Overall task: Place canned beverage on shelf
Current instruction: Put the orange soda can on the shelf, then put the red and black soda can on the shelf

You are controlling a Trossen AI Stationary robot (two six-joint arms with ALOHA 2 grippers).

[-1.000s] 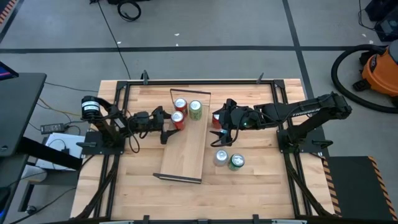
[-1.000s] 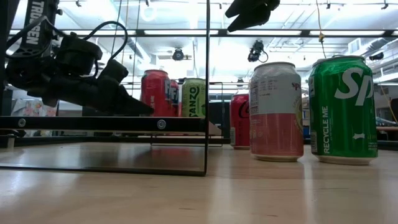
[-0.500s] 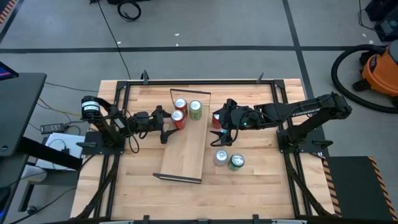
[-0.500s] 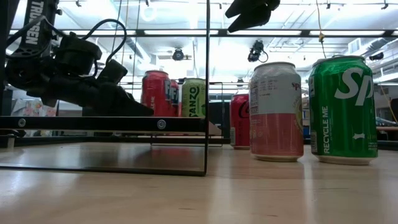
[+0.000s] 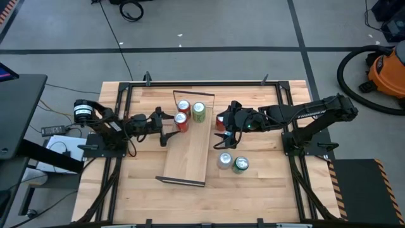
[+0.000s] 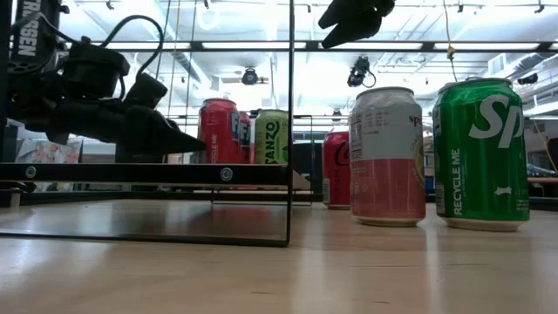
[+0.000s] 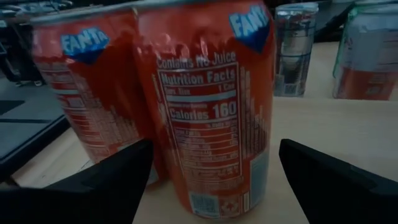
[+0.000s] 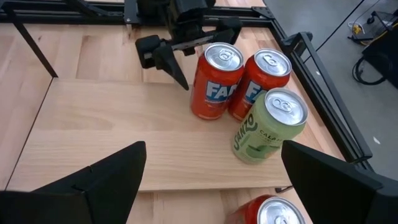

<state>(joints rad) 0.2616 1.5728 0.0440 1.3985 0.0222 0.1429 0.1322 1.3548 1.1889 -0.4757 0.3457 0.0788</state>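
Observation:
Two orange Fanta cans [image 5: 181, 114] and a green can [image 5: 199, 111] stand upright on the far end of the shelf [image 5: 186, 158], a long light-wood board with dark rod frames. My left gripper [image 5: 167, 130] is open just left of the nearer Fanta can [image 7: 205, 106]. Its fingers stand on either side of that can without touching it. My right gripper [image 5: 224, 133] is open above the table to the right of the shelf. It is over a red can [image 8: 267, 211] that stands on the table.
A pink-and-white can [image 5: 224, 160] and a green Sprite can [image 5: 240, 165] stand on the table right of the shelf, toward the near edge. The near half of the shelf board is bare. Black frame rails [image 5: 190, 83] border the table.
My left gripper has drawn back a little toward the table's left edge, away from the nearer Fanta can, and has risen slightly. The cans have stayed upright on the shelf.

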